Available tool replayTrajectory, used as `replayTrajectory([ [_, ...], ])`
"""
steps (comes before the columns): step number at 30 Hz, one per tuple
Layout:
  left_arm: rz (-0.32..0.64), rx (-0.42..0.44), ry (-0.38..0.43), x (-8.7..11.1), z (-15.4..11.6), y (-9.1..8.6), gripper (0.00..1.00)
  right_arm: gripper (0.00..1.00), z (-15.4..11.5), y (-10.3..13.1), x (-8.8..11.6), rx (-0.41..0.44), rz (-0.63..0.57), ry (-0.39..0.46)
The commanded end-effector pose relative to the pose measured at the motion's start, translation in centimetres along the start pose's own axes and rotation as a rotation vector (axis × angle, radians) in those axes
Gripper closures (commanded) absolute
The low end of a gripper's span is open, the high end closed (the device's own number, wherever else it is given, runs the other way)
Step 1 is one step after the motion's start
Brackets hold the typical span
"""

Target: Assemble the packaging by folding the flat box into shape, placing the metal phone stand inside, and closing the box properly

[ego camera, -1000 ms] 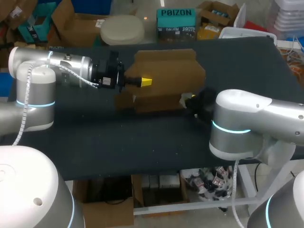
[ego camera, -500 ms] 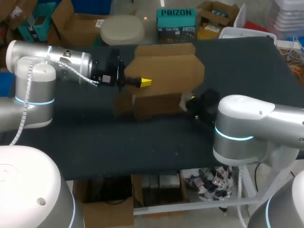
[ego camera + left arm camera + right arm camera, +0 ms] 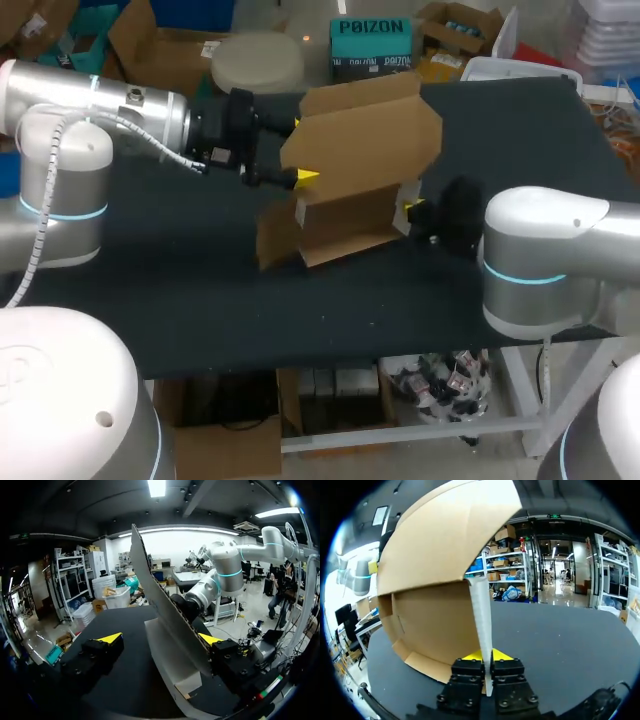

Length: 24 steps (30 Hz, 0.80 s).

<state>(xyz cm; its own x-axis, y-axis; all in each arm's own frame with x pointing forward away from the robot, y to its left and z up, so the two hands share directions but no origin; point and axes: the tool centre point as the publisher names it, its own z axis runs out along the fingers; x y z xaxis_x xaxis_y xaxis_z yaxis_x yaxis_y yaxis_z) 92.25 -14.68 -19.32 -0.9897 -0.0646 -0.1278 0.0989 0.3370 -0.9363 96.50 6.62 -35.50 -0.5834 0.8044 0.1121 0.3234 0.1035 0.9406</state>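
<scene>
1 half-folded cardboard box point(image 3: 360, 150) on the desk point(image 3: 200, 270), 2 tools at it: right tool point(image 3: 484, 655) pinches 1 flap point(image 3: 481, 620), left tool point(image 3: 161, 638) gapes wide, straddling a panel point(image 3: 165, 610).

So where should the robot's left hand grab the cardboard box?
The tall upright panel of the cardboard box, coming from the box's long side. It's a thin sheet standing on edge, between the open left hand's fingers, so pinching its two flat faces should probably work best. The right hand is shut on the side flap at the right end.
</scene>
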Motion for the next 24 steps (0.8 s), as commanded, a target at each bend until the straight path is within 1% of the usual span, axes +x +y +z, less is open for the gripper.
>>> replayTrajectory([
  [1,0.015,-0.015,-0.007,0.8,-1.2,-0.5,0.00,1.00,-0.9,0.9,-0.6,0.096,0.005,0.075],
  [3,0.035,-0.030,-0.007,1.0,-1.7,-0.7,0.00,1.00,-1.0,1.0,-0.7,0.107,0.010,0.101],
  [5,0.046,-0.035,-0.009,1.2,-2.2,-0.8,0.00,1.00,-1.2,1.1,-0.7,0.129,0.003,0.109],
  [10,0.070,-0.069,-0.010,1.5,-3.5,-0.8,0.00,1.00,-1.6,1.1,-0.7,0.134,0.002,0.180],
  [11,0.070,-0.069,-0.007,1.6,-3.8,-0.8,0.00,1.00,-1.7,1.1,-0.8,0.141,-0.001,0.176],
  [12,0.075,-0.077,-0.007,1.7,-4.1,-0.8,0.00,1.00,-1.7,1.0,-0.9,0.148,-0.002,0.203],
  [14,0.083,-0.102,-0.008,1.8,-4.6,-0.6,0.00,1.00,-1.9,1.0,-0.9,0.158,-0.006,0.208],
  [16,0.095,-0.117,-0.007,1.9,-5.0,-0.6,0.00,1.00,-2.1,0.9,-1.0,0.163,-0.002,0.249],
  [17,0.098,-0.124,-0.005,2.0,-5.2,-0.6,0.00,1.00,-2.2,0.9,-1.1,0.172,-0.005,0.248],
  [19,0.102,-0.144,-0.004,2.0,-5.5,-0.5,0.00,1.00,-2.3,0.8,-1.2,0.185,-0.010,0.285],
  [21,0.105,-0.161,-0.002,2.1,-5.9,-0.4,0.00,1.00,-2.5,0.8,-1.3,0.216,-0.018,0.285],
  [24,0.107,-0.181,0.004,2.2,-6.3,-0.3,0.00,1.00,-2.6,0.7,-1.4,0.258,-0.026,0.320],
])
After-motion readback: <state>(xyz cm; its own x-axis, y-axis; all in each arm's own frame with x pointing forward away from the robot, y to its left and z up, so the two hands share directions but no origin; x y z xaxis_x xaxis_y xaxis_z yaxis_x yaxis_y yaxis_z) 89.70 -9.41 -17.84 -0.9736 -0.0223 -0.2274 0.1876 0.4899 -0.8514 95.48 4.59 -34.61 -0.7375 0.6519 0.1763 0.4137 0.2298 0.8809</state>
